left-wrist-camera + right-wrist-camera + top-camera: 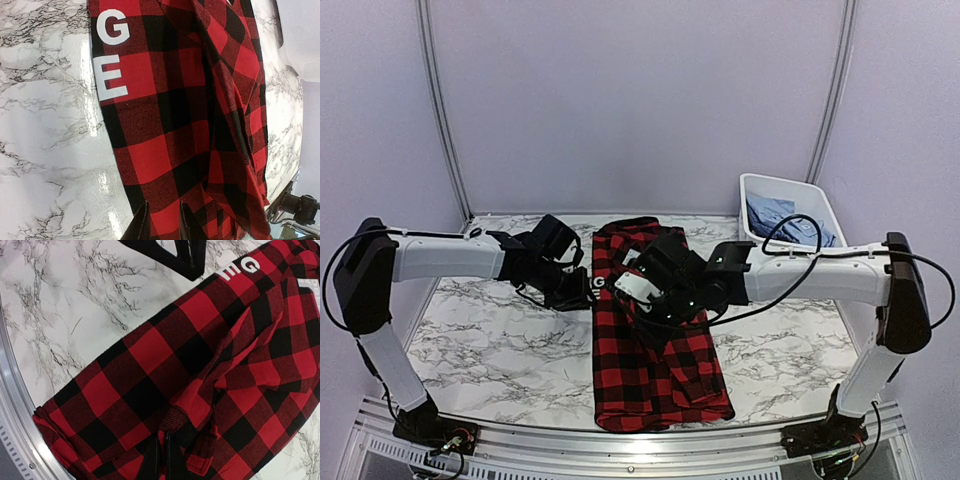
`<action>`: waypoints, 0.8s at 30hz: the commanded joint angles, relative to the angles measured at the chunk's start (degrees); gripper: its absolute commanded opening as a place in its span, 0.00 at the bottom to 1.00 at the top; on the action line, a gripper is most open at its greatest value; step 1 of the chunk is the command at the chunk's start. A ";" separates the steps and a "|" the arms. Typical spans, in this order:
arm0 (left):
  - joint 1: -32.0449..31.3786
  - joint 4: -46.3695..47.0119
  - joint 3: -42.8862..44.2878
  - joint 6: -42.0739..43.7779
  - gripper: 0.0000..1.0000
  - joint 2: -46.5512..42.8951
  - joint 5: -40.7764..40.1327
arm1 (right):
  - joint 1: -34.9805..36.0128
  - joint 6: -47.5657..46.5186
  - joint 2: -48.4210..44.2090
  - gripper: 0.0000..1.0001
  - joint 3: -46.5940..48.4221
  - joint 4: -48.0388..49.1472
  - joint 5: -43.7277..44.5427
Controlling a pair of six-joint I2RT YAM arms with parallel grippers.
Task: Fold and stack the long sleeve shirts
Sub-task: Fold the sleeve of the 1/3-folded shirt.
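A red-and-black flannel long sleeve shirt (pixel 655 350) lies lengthwise down the middle of the marble table (pixel 490 340). White letters "G E" (pixel 112 55) run along its left edge. My left gripper (pixel 588 290) sits at that left edge, and in the left wrist view its narrowly parted fingers (pixel 164 220) are empty above the red cloth. My right gripper (pixel 642 300) hovers over the shirt's upper middle. In the right wrist view its fingers (pixel 163 440) are shut on a bunched, ribbed fold of the shirt (pixel 165 370). Light blue shirts (pixel 780 220) lie in the tub.
A white plastic tub (pixel 760 180) stands at the back right corner of the table. The table's metal front rail (pixel 620 445) runs just beyond the shirt's near hem. Bare marble lies to the left and right of the shirt. The left gripper's black fingers (pixel 185 260) show at the top of the right wrist view.
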 commanded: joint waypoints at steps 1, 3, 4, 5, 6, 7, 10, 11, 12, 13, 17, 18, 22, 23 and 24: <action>0.26 1.17 -1.58 0.68 0.22 -3.09 0.74 | 0.12 0.71 -1.14 0.00 5.89 -7.93 2.46; 0.31 1.35 -1.90 0.73 0.22 -3.52 0.70 | 0.70 0.44 0.35 0.00 8.57 -11.88 2.44; 0.29 1.35 -1.99 0.73 0.22 -3.70 0.76 | 1.47 0.42 1.10 0.00 9.66 -13.55 2.92; 0.32 1.43 -2.08 0.85 0.22 -3.76 0.78 | 2.33 0.47 1.91 0.00 10.14 -14.50 3.02; 0.34 1.43 -2.16 0.91 0.22 -3.79 0.91 | 3.32 0.56 2.87 0.00 10.56 -15.46 3.03; 0.35 1.50 -2.26 0.99 0.22 -3.80 1.02 | 4.13 0.72 3.96 0.00 10.96 -16.17 3.04; 0.35 1.78 -2.97 1.05 0.22 -3.85 1.31 | 6.45 1.90 7.75 0.00 12.34 -17.72 2.85; 0.35 1.95 -3.29 1.08 0.22 -3.99 1.23 | 7.13 2.19 8.96 0.00 12.81 -17.86 2.64; 0.35 2.05 -3.67 1.10 0.22 -4.16 1.15 | 7.76 2.41 10.03 0.00 13.24 -17.96 2.58; 0.35 2.14 -4.05 1.03 0.22 -4.30 1.14 | 8.39 2.63 10.98 0.00 13.55 -18.04 2.67; 0.35 2.56 -5.82 0.90 0.22 -4.94 1.21 | 9.28 4.64 12.47 0.10 14.44 -16.42 1.75; 0.35 2.74 -6.31 0.88 0.23 -5.08 1.21 | 9.28 5.46 11.89 0.19 14.13 -15.27 1.39; 0.27 3.94 -8.26 0.60 0.29 -5.79 2.52 | 9.03 8.16 7.92 0.39 11.42 -11.45 2.33; 0.19 4.41 -8.66 0.52 0.31 -5.89 3.18 | 8.76 9.15 6.64 0.43 10.38 -10.31 2.75; -0.01 4.70 -8.95 0.64 0.33 -6.09 3.80 | 8.24 10.28 5.30 0.47 9.07 -9.32 2.95</action>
